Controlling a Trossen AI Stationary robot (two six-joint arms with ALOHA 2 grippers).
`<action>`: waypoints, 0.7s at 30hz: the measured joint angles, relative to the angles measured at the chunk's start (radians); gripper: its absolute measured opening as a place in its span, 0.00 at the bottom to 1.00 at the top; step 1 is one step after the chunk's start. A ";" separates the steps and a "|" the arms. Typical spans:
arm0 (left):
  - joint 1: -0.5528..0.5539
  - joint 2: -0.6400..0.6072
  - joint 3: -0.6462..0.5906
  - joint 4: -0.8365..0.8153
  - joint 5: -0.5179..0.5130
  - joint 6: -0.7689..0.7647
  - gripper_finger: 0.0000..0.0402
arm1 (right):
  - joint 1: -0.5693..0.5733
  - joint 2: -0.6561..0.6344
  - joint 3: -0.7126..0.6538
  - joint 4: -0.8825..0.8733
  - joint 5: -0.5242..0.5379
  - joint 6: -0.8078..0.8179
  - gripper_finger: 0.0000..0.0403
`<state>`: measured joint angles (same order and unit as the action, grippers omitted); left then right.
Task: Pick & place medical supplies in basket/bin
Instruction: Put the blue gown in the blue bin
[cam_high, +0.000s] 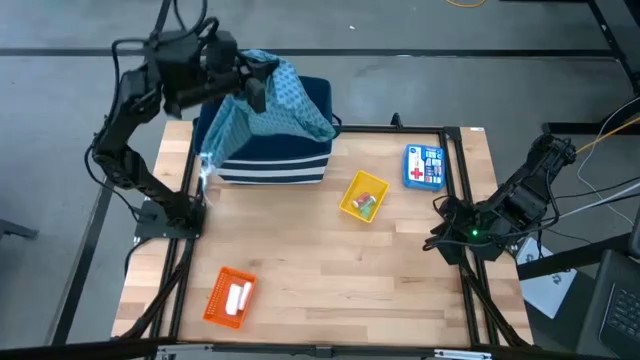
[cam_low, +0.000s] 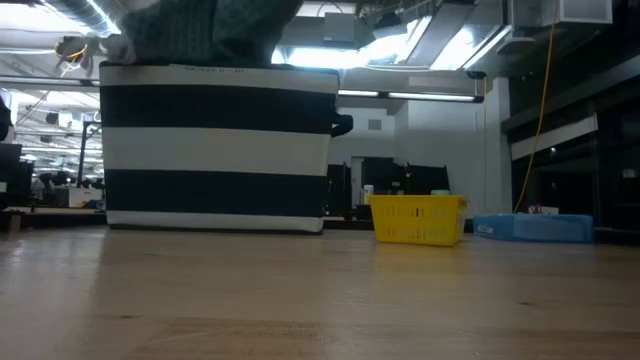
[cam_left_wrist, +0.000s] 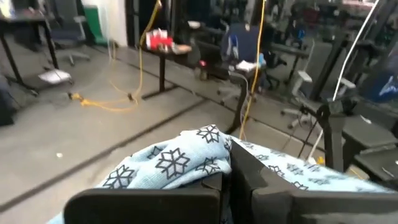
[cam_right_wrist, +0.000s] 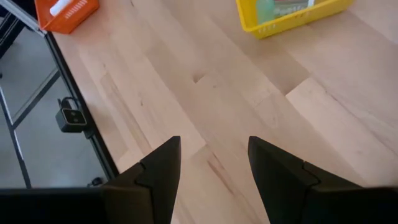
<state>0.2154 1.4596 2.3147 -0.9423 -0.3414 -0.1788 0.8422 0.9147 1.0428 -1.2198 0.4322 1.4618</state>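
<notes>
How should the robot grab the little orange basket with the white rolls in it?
Best guess: pinch one long wall of the orange basket from straight above, one finger inside, one outside. It sits open-topped and flat on the table, and the white rolls leave room along its edges. The right tool is open and free.

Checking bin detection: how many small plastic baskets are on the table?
2. A yellow basket sits mid-table beside the blue first-aid box; an orange basket sits near the front left edge. The big striped bin could hide others.

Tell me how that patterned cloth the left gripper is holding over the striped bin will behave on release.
The cloth hangs in soft folds from the left gripper, so it's probably floppy and light. It spreads over the striped bin's rim, so part may catch there rather than drop inside.
</notes>
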 joint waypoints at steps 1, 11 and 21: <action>0.034 0.003 0.000 -0.009 0.044 -0.001 0.00 | -0.005 0.000 0.000 0.000 0.002 0.000 0.47; 0.316 0.137 0.000 -0.045 0.389 -0.014 0.00 | -0.030 0.000 0.000 0.000 0.006 0.000 0.47; 0.468 0.372 -0.001 -0.264 0.433 -0.020 0.00 | -0.030 0.004 0.000 0.000 0.006 -0.002 0.47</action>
<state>0.6837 1.8318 2.3135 -1.2068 0.0919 -0.1985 0.8124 0.9183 1.0428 -1.2194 0.4377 1.4593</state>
